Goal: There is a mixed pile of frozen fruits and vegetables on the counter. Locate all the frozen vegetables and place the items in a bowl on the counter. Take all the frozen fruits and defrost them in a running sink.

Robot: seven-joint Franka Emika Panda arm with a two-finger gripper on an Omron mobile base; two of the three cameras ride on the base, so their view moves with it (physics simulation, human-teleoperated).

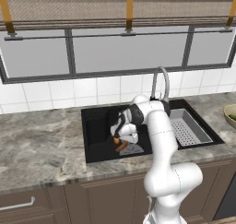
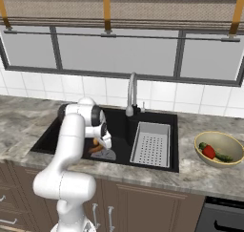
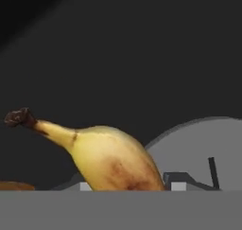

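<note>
Your gripper, jaw state unclear, sits low-centre over the banana; it's stiff, slick: take its thick middle.

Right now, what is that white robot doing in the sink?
The white arm reaches down into the black sink, its fingers low over the grey drain with the banana right at them. Whether they hold it, I cannot tell. The bowl on the counter has a red and a green item in it.
</note>
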